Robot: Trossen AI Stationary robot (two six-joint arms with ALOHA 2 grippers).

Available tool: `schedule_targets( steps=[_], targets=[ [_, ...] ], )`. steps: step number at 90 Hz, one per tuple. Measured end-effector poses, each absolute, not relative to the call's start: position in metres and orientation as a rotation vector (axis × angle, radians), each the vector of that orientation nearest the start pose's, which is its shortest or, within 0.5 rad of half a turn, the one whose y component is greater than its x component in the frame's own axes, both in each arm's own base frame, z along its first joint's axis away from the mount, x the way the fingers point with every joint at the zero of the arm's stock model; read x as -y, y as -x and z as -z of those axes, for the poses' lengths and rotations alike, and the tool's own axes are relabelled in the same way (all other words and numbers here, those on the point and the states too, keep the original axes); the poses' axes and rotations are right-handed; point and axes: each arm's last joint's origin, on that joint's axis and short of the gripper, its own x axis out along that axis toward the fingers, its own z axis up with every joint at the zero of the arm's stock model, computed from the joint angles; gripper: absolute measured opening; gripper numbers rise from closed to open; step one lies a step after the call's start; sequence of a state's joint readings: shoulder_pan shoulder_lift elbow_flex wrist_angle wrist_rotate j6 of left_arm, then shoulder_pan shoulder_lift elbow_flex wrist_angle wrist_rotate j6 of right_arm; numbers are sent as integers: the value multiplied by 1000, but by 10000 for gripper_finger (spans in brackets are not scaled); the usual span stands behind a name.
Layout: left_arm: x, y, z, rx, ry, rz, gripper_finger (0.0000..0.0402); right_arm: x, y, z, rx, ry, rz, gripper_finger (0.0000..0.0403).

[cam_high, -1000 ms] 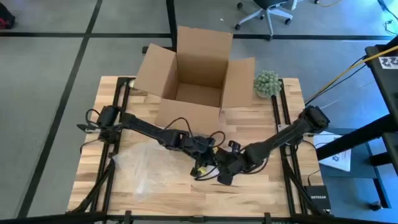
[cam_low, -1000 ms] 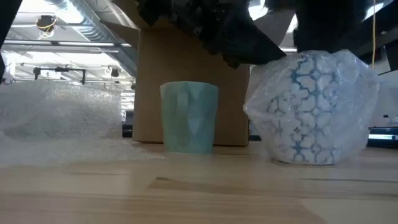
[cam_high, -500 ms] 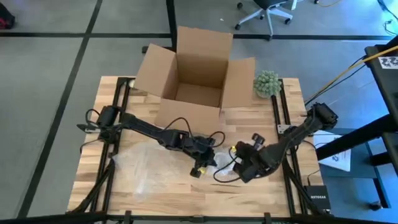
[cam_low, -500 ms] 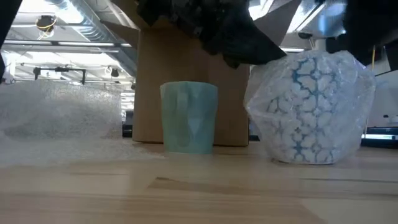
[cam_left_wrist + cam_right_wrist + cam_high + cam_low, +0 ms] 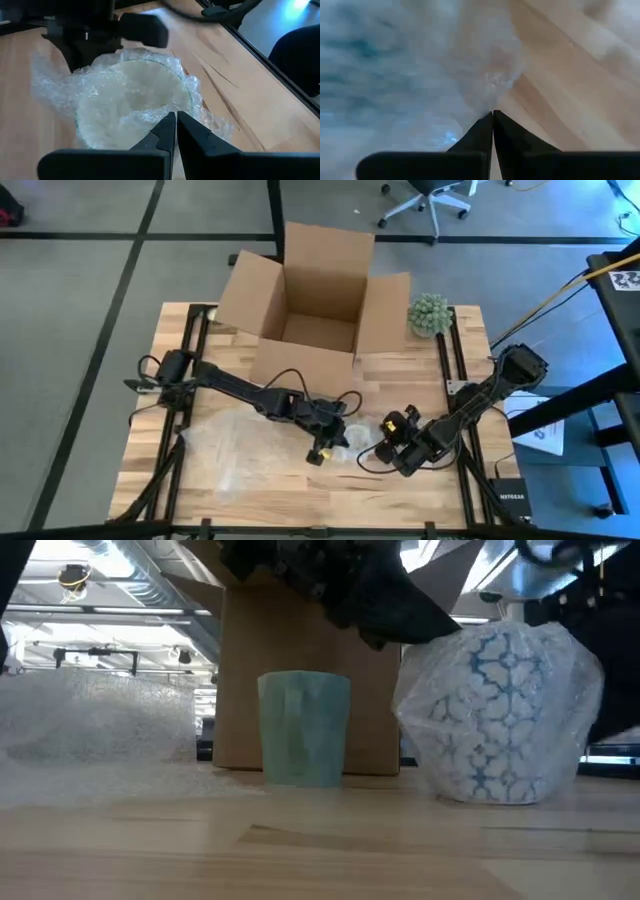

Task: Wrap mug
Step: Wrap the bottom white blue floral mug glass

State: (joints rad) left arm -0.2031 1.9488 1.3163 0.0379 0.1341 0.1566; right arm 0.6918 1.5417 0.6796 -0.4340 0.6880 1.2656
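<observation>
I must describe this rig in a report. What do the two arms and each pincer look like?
Both arms are black, slim and jointed, with thin black cables looping beside them. The left pincer and right pincer each show small yellow markings. In the wrist views each has two dark, flat fingers tapering to narrow tips.

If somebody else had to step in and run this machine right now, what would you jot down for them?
Left gripper: shut, pinching the bubble wrap at the rim of the patterned mug, mid-table.
Right gripper: shut, close beside the same bundle, nothing visibly held.
Done: patterned mug stands upright, covered in wrap.
Left: the plain green mug stands bare beside it; a loose wrap sheet lies on the table's left; the open cardboard box waits at the back.
</observation>
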Motion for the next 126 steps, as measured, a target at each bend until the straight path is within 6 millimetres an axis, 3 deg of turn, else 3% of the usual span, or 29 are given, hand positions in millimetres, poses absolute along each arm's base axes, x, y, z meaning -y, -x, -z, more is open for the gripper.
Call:
schedule_targets(
  steps=[26, 58, 69, 86, 103, 126],
  targets=[
    [90, -421, -198, -571, -171, 374, 0, -151, -213, -172, -678, -218, 456, 0],
    [90, -420, -197, -580, -168, 372, 0, -162, -227, -198, -651, -146, 363, 0],
    [90, -421, -197, -570, -168, 366, 0, -162, -226, -195, -660, -173, 369, 0],
    [88, -422, -197, -572, -180, 314, 0, -162, -225, -173, -711, -219, 410, 0],
    [88, -424, -185, -606, -194, 312, 0, -166, -230, -157, -715, -252, 440, 0],
    [86, -424, -185, -613, -186, 307, 0, -176, -241, -135, -728, -360, 424, 0]
  ],
)
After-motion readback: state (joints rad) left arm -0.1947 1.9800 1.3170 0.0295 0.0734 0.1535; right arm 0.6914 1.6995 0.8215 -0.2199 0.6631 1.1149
